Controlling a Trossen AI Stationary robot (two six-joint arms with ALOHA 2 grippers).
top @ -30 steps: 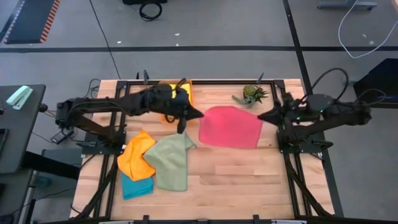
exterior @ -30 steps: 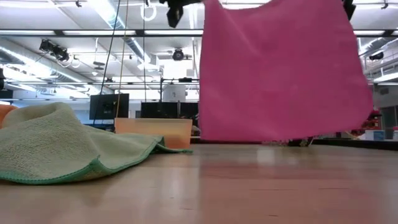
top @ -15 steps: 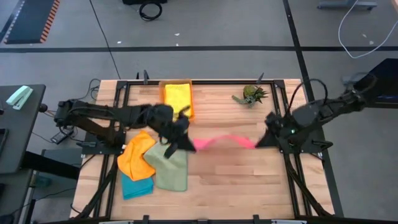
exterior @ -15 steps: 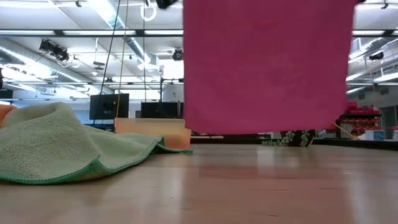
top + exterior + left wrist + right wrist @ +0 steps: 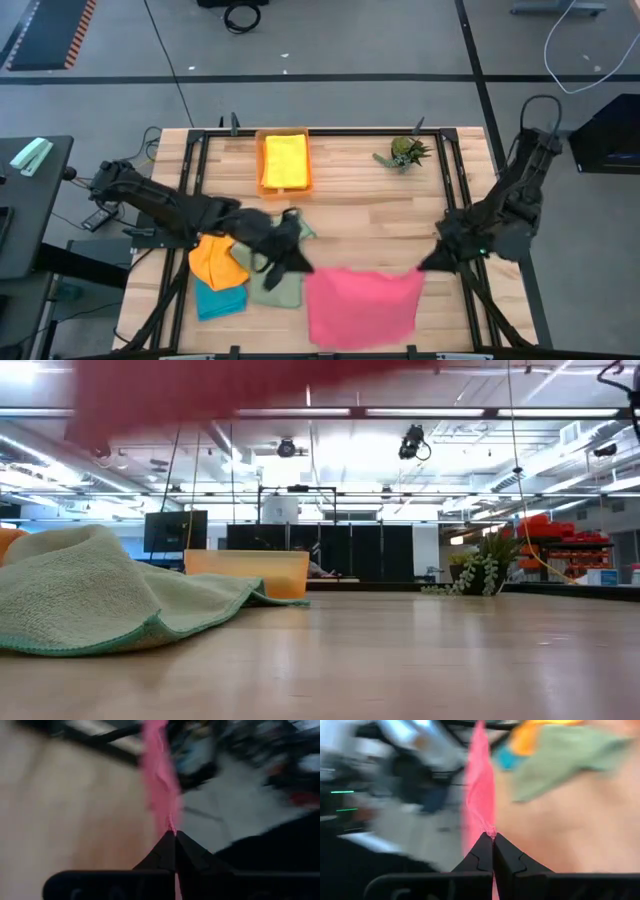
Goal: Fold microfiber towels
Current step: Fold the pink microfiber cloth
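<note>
Our wooden table [image 5: 370, 215] fills mid-frame. We hold the pink towel [image 5: 362, 303] stretched at lower centre, unfolded: left gripper [image 5: 303, 268] and right gripper [image 5: 424, 265] each have jaws pinched on a top corner. Green [image 5: 268, 282], orange [image 5: 216, 262] and teal [image 5: 218, 298] towels lie heaped lower left. Only the yellow towel [image 5: 284, 159], upper centre, looks folded.
</note>
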